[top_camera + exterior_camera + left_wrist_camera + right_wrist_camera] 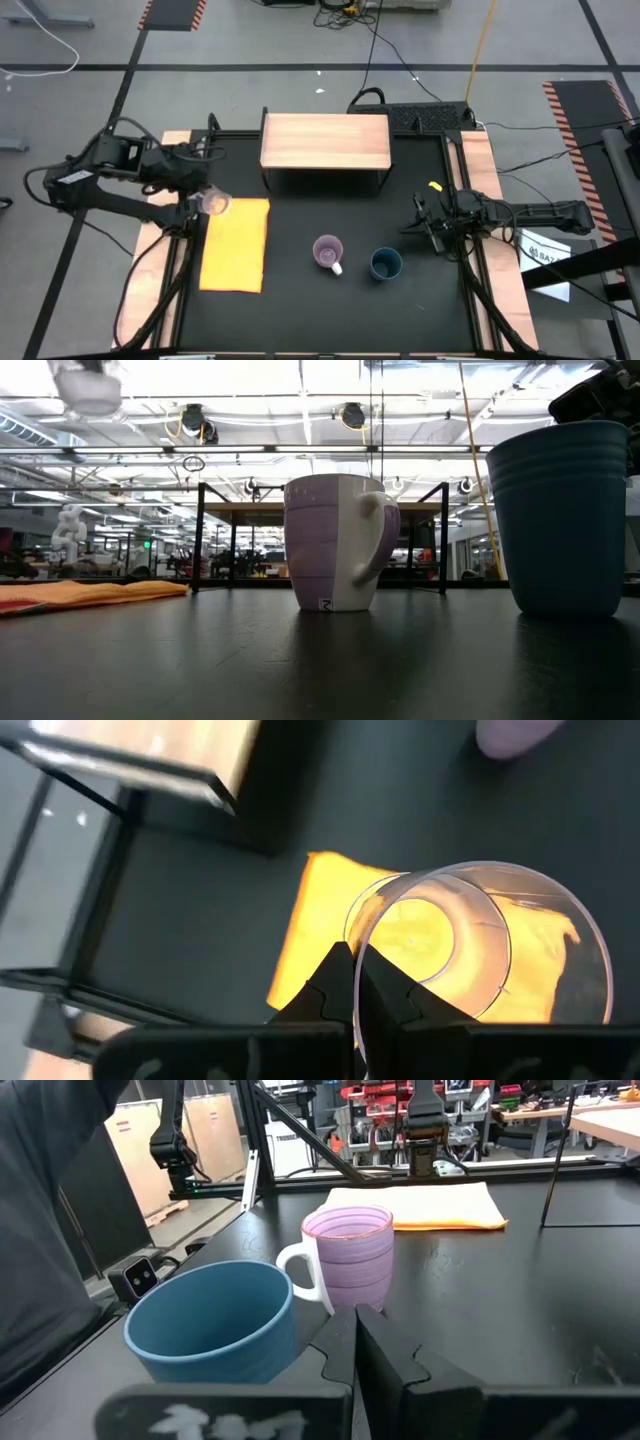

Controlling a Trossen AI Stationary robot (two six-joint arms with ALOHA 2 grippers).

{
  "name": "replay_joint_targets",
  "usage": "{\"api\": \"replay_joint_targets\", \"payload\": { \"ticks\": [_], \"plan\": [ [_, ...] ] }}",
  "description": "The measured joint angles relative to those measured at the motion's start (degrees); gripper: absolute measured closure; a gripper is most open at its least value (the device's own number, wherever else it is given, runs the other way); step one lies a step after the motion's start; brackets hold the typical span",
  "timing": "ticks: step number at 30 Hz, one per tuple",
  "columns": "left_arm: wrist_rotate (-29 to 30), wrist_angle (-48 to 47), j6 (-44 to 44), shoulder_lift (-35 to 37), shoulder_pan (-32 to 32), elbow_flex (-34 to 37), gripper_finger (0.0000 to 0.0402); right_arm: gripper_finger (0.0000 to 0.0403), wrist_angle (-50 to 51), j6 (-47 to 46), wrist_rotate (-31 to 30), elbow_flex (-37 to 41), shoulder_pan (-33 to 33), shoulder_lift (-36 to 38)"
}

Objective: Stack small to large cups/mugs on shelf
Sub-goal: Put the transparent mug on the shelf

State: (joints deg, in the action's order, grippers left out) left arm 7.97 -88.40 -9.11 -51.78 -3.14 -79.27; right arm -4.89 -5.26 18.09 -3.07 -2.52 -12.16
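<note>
The tiny clear glass cup (480,940) hangs high over the far left corner of the yellow mat (236,243), and my left gripper (203,200) is shut on it. In the low view the clear glass cup (88,385) shows far above the table. The light purple mug (328,252) and the dark teal-blue cup (386,264) stand upright on the black table, in front of the wooden shelf (325,140). My right gripper (355,1345) waits shut at the table's right, level, just beside the teal-blue cup (215,1330). My left gripper pinches the clear cup's thin wall at its rim (357,955) between its two fingers, one inside the cup and one outside. The fingers slant down from the table's left. The cup is lifted clear of the mat and tilted.
The shelf (320,510) stands on thin black legs at the far middle of the table. The mat (420,1205) lies flat at the left. Black frame rails run along both table sides. A bare black surface lies between mat, mugs and shelf.
</note>
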Motion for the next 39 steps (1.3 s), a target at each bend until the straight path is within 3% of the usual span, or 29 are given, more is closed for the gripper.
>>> {"api": "replay_joint_targets", "payload": {
  "ticks": [8,15,39],
  "plan": [
    [-2.6,7.5,-1.2,7.6,0.0,11.7,0.0401,0.0403,0.0,0.3,0.0,0.0,0.0,0.0],
    [-4.1,9.1,-1.3,8.3,0.0,16.7,0.0401,0.0403,0.0,0.0,0.0,0.0,0.0,0.0],
    [-0.1,14.3,-0.4,16.3,0.0,18.0,0.0401,0.0403,0.0,-0.1,0.0,0.0,0.0,0.0]
  ]
}}
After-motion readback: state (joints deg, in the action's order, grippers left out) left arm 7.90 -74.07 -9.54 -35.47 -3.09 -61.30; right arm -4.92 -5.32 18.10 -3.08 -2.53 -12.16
